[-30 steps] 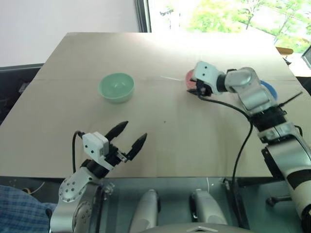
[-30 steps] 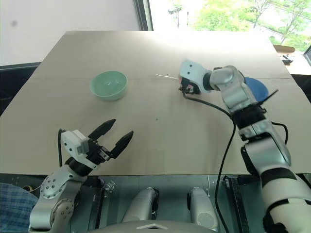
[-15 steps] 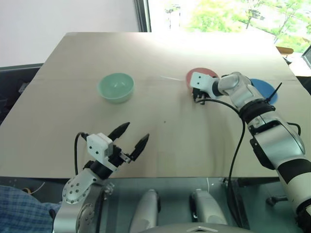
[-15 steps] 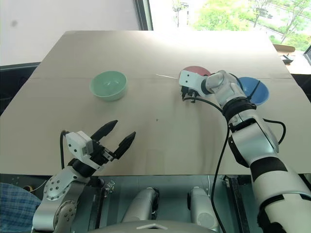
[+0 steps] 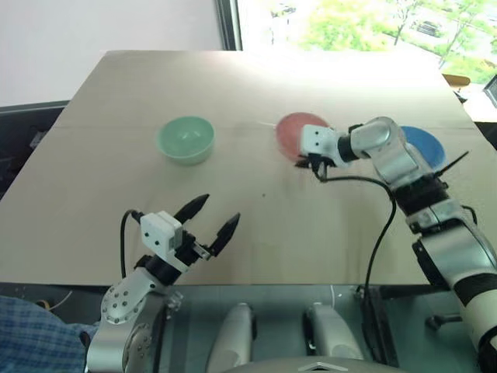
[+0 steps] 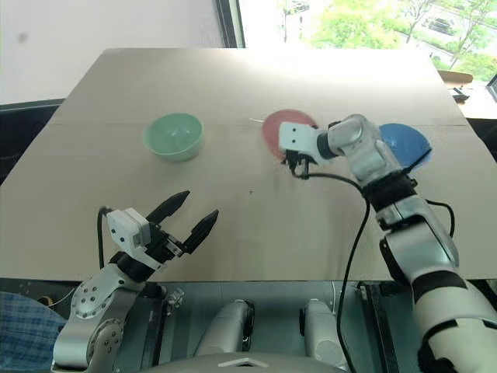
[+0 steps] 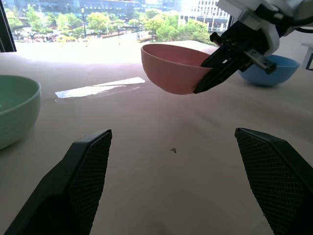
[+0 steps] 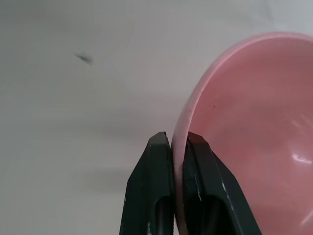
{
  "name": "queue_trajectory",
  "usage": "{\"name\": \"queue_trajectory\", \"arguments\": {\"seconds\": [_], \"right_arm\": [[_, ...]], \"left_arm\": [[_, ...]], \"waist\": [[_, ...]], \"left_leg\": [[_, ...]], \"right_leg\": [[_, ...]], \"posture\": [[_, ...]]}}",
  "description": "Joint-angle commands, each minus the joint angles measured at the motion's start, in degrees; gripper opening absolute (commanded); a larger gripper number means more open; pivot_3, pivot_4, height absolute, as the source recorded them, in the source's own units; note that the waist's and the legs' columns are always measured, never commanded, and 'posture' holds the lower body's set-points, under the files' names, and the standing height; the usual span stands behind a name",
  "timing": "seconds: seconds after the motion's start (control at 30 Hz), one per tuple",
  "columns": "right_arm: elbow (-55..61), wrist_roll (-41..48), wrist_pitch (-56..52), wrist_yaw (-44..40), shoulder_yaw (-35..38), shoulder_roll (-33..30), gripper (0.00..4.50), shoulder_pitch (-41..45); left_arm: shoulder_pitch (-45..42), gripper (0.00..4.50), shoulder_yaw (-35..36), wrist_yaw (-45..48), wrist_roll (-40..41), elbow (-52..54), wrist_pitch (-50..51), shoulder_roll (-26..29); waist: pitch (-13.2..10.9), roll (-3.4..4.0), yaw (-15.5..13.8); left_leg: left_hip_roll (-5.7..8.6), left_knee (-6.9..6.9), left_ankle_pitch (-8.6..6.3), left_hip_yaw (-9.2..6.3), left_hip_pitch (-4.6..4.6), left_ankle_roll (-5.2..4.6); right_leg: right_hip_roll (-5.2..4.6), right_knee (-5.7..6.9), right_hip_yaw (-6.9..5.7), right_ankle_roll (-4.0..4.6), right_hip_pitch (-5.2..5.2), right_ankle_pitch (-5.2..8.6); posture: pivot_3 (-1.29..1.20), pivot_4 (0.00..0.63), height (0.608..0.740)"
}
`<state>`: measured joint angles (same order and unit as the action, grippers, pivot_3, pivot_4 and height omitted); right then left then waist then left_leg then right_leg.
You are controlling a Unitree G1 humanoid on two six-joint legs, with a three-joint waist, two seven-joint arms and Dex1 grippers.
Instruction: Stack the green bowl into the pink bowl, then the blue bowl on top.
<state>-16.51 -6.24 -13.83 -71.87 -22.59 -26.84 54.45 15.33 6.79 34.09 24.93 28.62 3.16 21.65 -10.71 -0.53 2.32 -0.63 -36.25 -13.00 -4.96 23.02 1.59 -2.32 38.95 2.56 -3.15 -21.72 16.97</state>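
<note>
Right claw (image 8: 177, 147) is pinching the rim of the pink bowl (image 5: 293, 130), 1 finger inside and 1 outside, holding it lifted clear of the counter (image 5: 256, 85). Green bowl (image 5: 185, 139) is sitting upright on the counter, well to the left of the pink one. Blue bowl (image 5: 425, 144) is resting behind the right arm. Left claw (image 5: 213, 217) is hovering near the counter's front edge, fingers spread wide, gripping nothing.

On the table (image 5: 116, 93), the green bowl (image 5: 185, 139) sat left of centre in the frame. The pink bowl (image 5: 295, 134) hung just right of centre, off the surface. The blue bowl (image 5: 425, 146) stood further right, near the edge.
</note>
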Motion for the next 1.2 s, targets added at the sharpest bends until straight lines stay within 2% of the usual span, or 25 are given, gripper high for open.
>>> {"name": "queue_trajectory", "arguments": {"seconds": [0.03, 0.13, 0.23, 0.3, 0.33, 0.4, 0.53, 0.57, 0.6, 0.67, 0.8, 0.93, 1.0, 1.13, 1.2], "right_arm": [[20.38, 3.47, -11.88, -3.61, 0.06, -3.28, 0.03, -3.85], [29.10, 4.01, -18.28, -2.99, -1.17, -4.38, 0.03, -6.86], [33.17, 3.49, -21.11, -1.72, -3.07, -5.17, 0.03, -9.41], [33.89, 2.78, -20.83, -0.97, -4.17, -5.60, 0.74, -10.15], [34.10, 2.79, -21.08, -0.65, -4.36, -5.68, 0.86, -10.22], [34.28, 3.15, -21.72, -0.15, -4.50, -5.72, 1.53, -10.16], [33.77, 3.68, -22.31, 1.12, -3.94, -5.80, 3.19, -9.68], [33.71, 3.97, -22.41, 1.12, -3.57, -6.06, 3.35, -9.52], [33.78, 4.35, -22.71, 1.15, -3.18, -6.26, 4.00, -9.44], [34.28, 5.38, -23.58, 1.20, -2.57, -6.68, 4.39, -9.36], [36.75, 8.97, -26.44, 0.26, 0.03, -8.88, 4.39, -9.37], [39.10, 19.81, -33.32, -0.63, 9.08, -9.59, 4.39, -11.69], [39.07, 22.91, -32.44, 0.74, 13.41, -9.27, 4.39, -13.15], [38.67, 29.09, -34.91, 6.02, 23.11, -8.31, 4.39, -16.04], [37.37, 31.27, -32.83, 9.28, 29.34, -7.51, 4.39, -17.78]], "left_arm": [[-0.78, 4.29, 0.25, 0.72, 0.78, 0.57, -0.11, 0.59], [-1.27, 4.29, 0.07, 1.18, 0.89, 0.17, 0.06, 0.84], [-2.25, 4.29, 0.34, 1.33, 1.07, -0.65, 0.39, 0.90], [-2.67, 4.29, 0.33, 1.72, 1.00, -1.03, 0.53, 1.12], [-2.77, 4.29, 0.25, 1.95, 0.90, -1.12, 0.58, 1.26], [-2.94, 4.29, 0.23, 2.26, 0.90, -1.21, 0.70, 1.42], [-3.02, 4.29, 0.46, 2.37, 0.95, -1.26, 0.92, 1.42], [-2.94, 4.29, 0.36, 2.24, 0.88, -0.99, 1.02, 1.36], [-2.87, 4.29, 0.28, 2.14, 0.84, -0.74, 1.11, 1.31], [-2.79, 4.29, 0.24, 2.04, 0.85, -0.43, 1.25, 1.26], [-2.75, 4.29, 0.68, 2.02, 1.10, -0.25, 1.39, 1.47], [-4.65, 4.29, 2.05, 1.46, 1.20, -0.65, 1.94, 2.36], [-6.38, 4.29, 2.54, 0.35, 0.39, -0.91, 3.05, 3.09], [-10.71, 4.29, 3.92, -2.13, -1.40, -2.07, 5.57, 4.98], [-13.12, 4.29, 4.47, -3.47, -2.58, -2.91, 7.88, 6.60]], "waist": [[0.00, 0.01, -0.12], [0.01, -0.01, -0.18], [0.01, -0.02, -0.18], [0.01, -0.02, -0.16], [0.01, -0.02, -0.15], [0.02, -0.03, -0.07], [0.02, -0.03, -0.11], [0.02, -0.03, -0.12], [0.02, -0.03, -0.12], [0.02, -0.03, -0.12], [0.02, -0.03, -0.16], [0.01, -0.04, -0.28], [0.03, -0.05, -0.38], [0.02, -0.06, -0.45], [0.03, -0.06, -0.42]], "left_leg": [[0.01, -0.01, 0.00, -0.01, 0.01, 0.00], [0.02, -0.04, 0.00, -0.04, -0.02, 0.00], [0.03, -0.05, 0.00, -0.06, -0.04, 0.00], [0.03, -0.07, 0.01, -0.04, -0.05, 0.01], [0.03, -0.07, 0.01, -0.05, -0.04, 0.01], [0.03, -0.08, 0.01, -0.03, -0.05, 0.01], [0.03, -0.07, 0.01, -0.04, -0.04, 0.01], [0.03, -0.07, 0.01, -0.04, -0.03, 0.01], [0.03, -0.07, 0.01, -0.04, -0.03, 0.01], [0.03, -0.07, 0.01, -0.04, -0.03, 0.01], [0.03, -0.07, 0.00, -0.05, -0.03, 0.01], [0.03, -0.07, 0.00, -0.06, -0.02, 0.00], [0.03, -0.07, 0.00, -0.09, -0.02, 0.00], [0.04, -0.08, 0.00, -0.07, -0.03, 0.00], [0.04, -0.09, 0.00, -0.07, -0.02, 0.00]], "right_leg": [[0.00, 0.01, -0.01, 0.00, 0.00, 0.00], [-0.01, 0.02, -0.05, 0.00, 0.05, 0.00], [0.00, 0.02, -0.07, 0.00, 0.06, 0.00], [0.00, 0.02, -0.06, 0.00, 0.06, 0.00], [0.00, 0.02, -0.06, 0.00, 0.06, 0.00], [0.00, 0.02, -0.05, -0.01, 0.06, 0.00], [0.00, 0.01, -0.06, -0.01, 0.06, 0.00], [0.00, 0.00, -0.06, -0.01, 0.06, 0.00], [0.00, 0.00, -0.06, -0.01, 0.06, 0.00], [0.00, 0.00, -0.06, -0.01, 0.06, 0.00], [0.00, 0.00, -0.06, -0.01, 0.06, 0.00], [0.00, -0.01, -0.07, 0.00, 0.07, 0.00], [0.00, -0.01, -0.11, -0.01, 0.10, 0.00], [0.00, 0.00, -0.10, -0.01, 0.12, 0.00], [0.01, 0.00, -0.10, -0.01, 0.12, 0.00]], "posture": [[0.00, 0.150, 0.740], [0.00, 0.150, 0.740], [0.00, 0.150, 0.740], [0.00, 0.150, 0.740], [0.00, 0.150, 0.740], [0.00, 0.150, 0.740], [0.00, 0.150, 0.740], [0.00, 0.150, 0.740], [0.00, 0.150, 0.740], [0.00, 0.150, 0.740], [0.00, 0.150, 0.740], [0.00, 0.150, 0.740], [0.00, 0.150, 0.740], [0.00, 0.150, 0.740], [0.00, 0.150, 0.740]]}}
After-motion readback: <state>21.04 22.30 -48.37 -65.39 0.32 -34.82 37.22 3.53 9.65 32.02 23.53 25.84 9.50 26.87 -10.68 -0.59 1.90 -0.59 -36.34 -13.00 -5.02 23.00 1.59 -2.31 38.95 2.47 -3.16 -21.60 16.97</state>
